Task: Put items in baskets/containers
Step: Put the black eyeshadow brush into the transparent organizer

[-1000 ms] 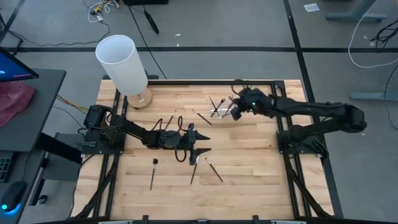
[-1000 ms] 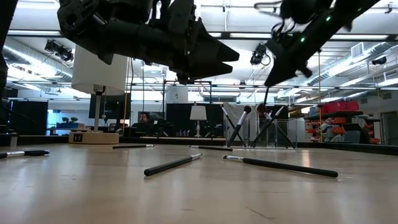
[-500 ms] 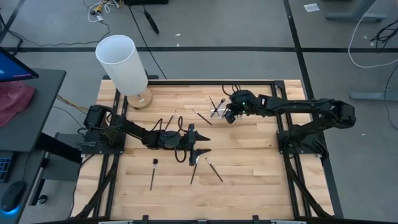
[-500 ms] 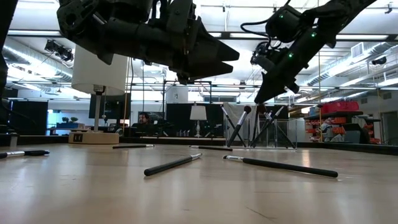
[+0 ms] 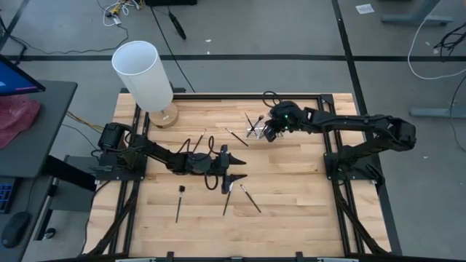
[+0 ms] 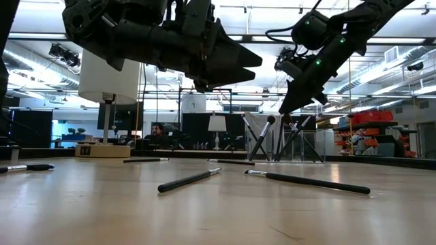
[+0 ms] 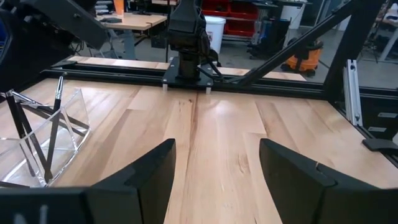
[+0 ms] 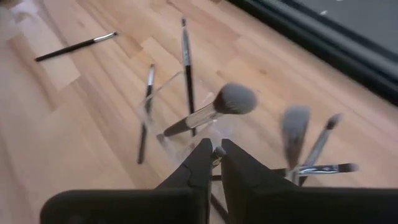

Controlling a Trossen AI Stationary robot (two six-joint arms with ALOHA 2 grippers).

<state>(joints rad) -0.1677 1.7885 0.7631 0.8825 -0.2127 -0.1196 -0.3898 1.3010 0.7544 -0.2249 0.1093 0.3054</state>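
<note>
Wooden table (image 5: pixel 291 189): right end effector (image 5: pixel 271 132) over clear holder (image 7: pixel 43 146) (brushes inside).

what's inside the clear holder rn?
The clear holder has several brushes standing tilted inside. The right end effector right above hides some handles and the holder's base.
</note>
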